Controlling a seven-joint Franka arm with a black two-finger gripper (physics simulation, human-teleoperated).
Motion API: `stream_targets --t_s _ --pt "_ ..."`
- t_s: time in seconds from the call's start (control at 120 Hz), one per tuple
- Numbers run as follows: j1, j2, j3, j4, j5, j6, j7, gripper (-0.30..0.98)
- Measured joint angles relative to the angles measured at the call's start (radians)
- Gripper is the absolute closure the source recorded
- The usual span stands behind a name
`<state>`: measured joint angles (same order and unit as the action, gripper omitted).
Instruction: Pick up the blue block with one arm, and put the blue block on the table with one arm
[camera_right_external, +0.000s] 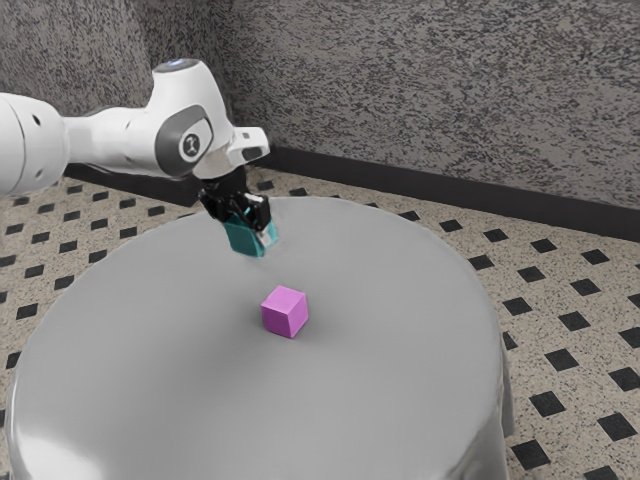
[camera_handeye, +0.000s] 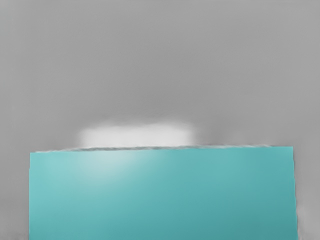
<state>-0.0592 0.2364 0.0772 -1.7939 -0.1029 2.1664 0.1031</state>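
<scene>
We have the blue block (camera_right_external: 243, 238) between our fingers (camera_right_external: 260, 212), which stand about a block's width apart and look closed against it from two sides. One finger lies over the face turned toward the exterior view's right; the far side of the grip is hidden, and the block's lower part sticks out beneath the black of the fingers. Its colour is closer to teal, with a soft sheen on the face our wrist view shows. We cannot tell whether its underside touches the bench (camera_right_external: 370, 400) or hangs just above it.

Our arm (camera_right_external: 120, 138) comes in from the exterior view's left, runs nearly level, then bends at the wrist so that the hand (camera_right_external: 222, 160) points down over the round grey bench, leaning a little toward the exterior view's right. The fingers are near the bench's far rim.

The magenta block (camera_right_external: 285, 312) sits on the bench well apart from the fingers, nearer the exterior camera and a bit toward that view's right.
</scene>
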Motion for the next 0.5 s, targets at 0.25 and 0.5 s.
stream_targets --t_s 0.25,0.5 --pt "0.043 0.059 0.065 -0.015 0.006 -0.078 0.013 0.34" --pt "0.073 0.164 0.067 -0.008 -0.015 -0.067 0.035 0.31"
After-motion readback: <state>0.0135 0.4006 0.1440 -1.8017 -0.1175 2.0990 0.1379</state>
